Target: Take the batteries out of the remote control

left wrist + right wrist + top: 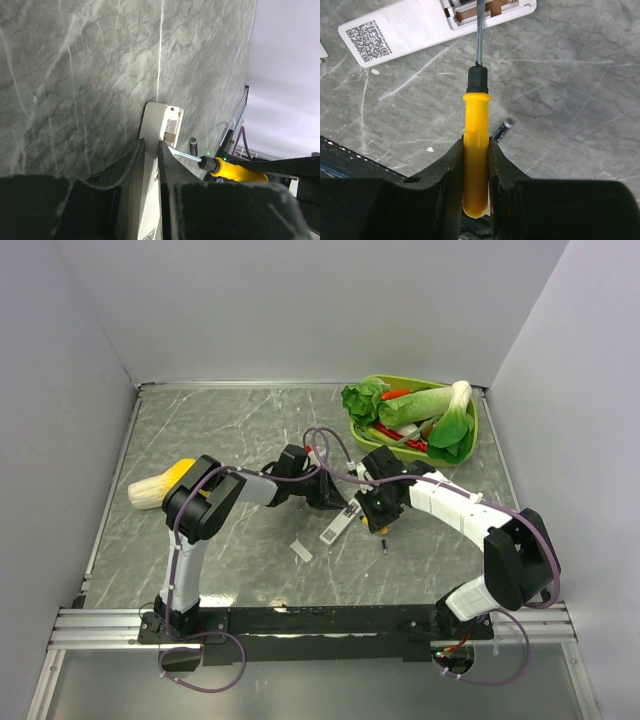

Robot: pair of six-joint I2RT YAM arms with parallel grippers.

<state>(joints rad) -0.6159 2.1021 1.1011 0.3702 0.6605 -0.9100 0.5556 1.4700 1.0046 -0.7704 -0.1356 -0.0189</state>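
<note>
The job looks about half done. The remote control (405,25) lies back up on the counter (220,430), roughly midway between the two arms. Its long recess is uncovered, and a small flat white cover (301,550) rests apart from it, a little to the left and nearer.

A loose battery (503,129) is already out and lies on the counter just to the right of the remote and slightly nearer, touching nothing. Part of the recess shows bare brown floor. At its other end, against the picture's edge, sits something dark and silvery that is probably the second battery (461,5), though too little shows to be sure.

The left tool (151,145) is closed on the remote's sides, pinning it flat. The right tool (476,145) is clamped on the yellow handle of a screwdriver (476,107), whose blade reaches into the open recess.

What seems left is to lever out the remaining cell and clear it from the remote. The blade is well placed for that, and the grip on the handset should keep it from sliding.
</note>
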